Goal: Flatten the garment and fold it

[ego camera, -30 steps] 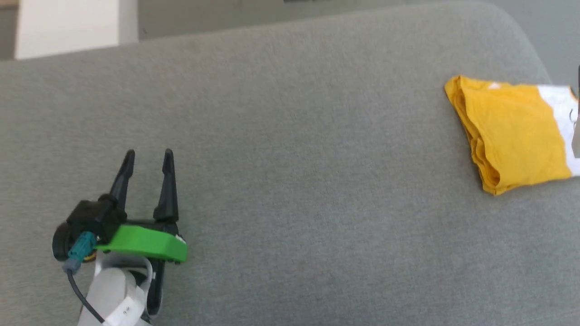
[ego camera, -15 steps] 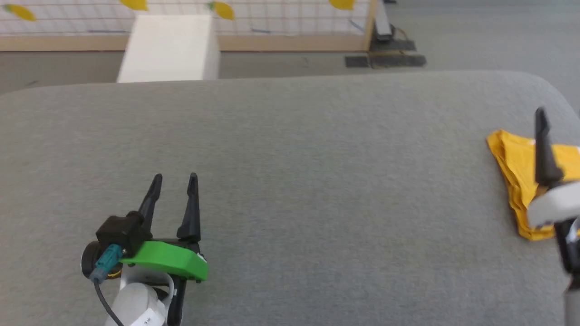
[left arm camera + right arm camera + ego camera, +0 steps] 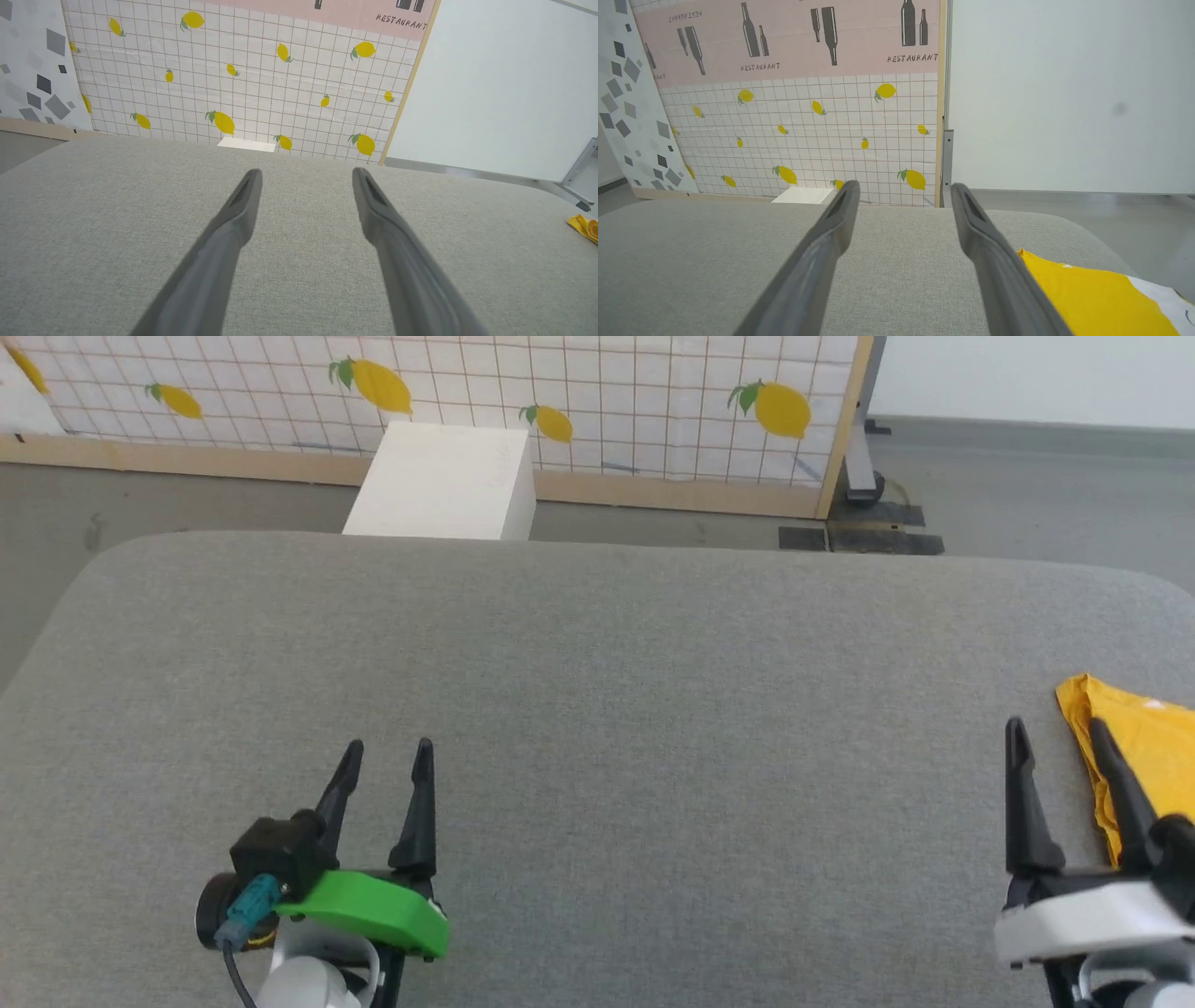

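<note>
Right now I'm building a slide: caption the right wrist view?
Open right tool above the grey cushion; yellow garment at the view's lower right.

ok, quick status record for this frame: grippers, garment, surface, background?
surface: grey fabric pad
garment: yellow with a white patch, lying at the pad's right edge; looks layered rather than spread flat
left gripper: open, holding nothing, over the pad's left part, well apart from the garment
right gripper: open, holding nothing, raised near the garment's left edge
contact: none, its right finger is well above the cloth
background: lemon-print panel, white box behind the pad
</note>
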### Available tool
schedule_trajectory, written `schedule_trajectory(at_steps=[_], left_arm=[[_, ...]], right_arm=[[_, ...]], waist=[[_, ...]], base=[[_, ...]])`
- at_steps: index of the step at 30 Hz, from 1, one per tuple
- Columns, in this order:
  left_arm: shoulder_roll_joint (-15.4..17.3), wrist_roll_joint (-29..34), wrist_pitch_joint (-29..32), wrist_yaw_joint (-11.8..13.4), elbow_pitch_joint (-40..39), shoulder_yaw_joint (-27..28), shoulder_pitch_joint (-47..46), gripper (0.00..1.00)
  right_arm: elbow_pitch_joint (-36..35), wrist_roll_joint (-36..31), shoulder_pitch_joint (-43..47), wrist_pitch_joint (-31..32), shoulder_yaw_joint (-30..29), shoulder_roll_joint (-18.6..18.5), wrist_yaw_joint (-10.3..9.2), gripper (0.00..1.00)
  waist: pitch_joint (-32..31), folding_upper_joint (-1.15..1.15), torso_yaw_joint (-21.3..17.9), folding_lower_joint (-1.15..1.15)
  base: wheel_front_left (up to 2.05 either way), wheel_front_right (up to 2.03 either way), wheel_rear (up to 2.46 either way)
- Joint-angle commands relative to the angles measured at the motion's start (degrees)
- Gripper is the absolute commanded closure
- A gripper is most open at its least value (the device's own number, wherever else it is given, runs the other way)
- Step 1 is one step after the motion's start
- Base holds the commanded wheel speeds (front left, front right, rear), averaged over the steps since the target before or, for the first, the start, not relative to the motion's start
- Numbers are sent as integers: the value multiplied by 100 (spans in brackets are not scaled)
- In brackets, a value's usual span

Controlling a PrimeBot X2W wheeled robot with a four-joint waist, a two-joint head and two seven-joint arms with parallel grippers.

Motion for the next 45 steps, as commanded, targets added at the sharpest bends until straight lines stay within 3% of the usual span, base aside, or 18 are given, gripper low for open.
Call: schedule_trajectory(at_steps=[1, 18, 19, 45], left_arm=[[-20, -11, -20, -37, 11, -21, 79, 0], [-49, -33, -20, -41, 87, -185, 229, 0], [-20, 3, 3, 3, 69, -185, 159, 100], [-32, 183, 198, 95, -98, -122, 208, 100]], right_arm=[[29, -47, 121, -84, 18, 22, -10, 0], [447, 222, 425, -360, 301, 32, -10, 0], [433, 176, 371, -326, 289, 19, 0, 100], [439, 71, 290, -176, 356, 19, -1, 100]], waist=[[-50, 0, 37, 1], [-75, 0, 96, 1], [-76, 0, 95, 1], [-75, 0, 33, 1]], base=[[0, 0, 0], [0, 0, 0], [0, 0, 0], [0, 0, 0]])
